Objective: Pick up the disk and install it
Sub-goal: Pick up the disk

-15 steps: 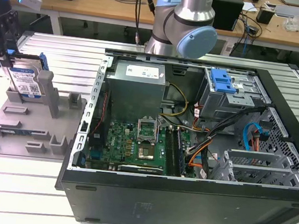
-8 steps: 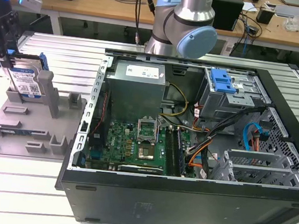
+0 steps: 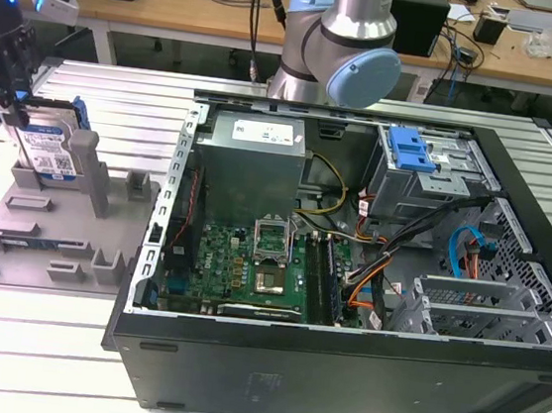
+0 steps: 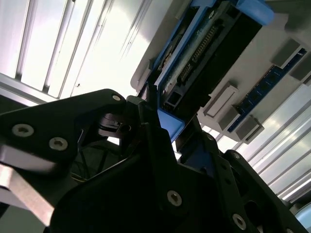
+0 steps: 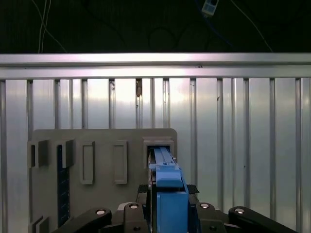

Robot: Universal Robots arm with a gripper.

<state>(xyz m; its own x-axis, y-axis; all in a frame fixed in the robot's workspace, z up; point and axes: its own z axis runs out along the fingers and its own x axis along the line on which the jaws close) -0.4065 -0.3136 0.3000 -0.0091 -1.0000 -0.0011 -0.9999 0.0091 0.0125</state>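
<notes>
We see the black claw [image 3: 13, 109] closed on the disk [image 3: 53, 149], its jaws pinching the glossy blue plastic carrier edge. The flat, labelled drive stands upright just below the claw, seated in a slot of the matte grey moulded tray [image 3: 42, 250] on the ribbed aluminium worktop [image 3: 40, 349].

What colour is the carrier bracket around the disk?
Bright blue; the bracket shows best in the first wrist view.

One disk [image 3: 51, 151], one grey tray [image 3: 41, 252], one open computer case [image 3: 336, 383], one hand [image 3: 13, 115].
</notes>
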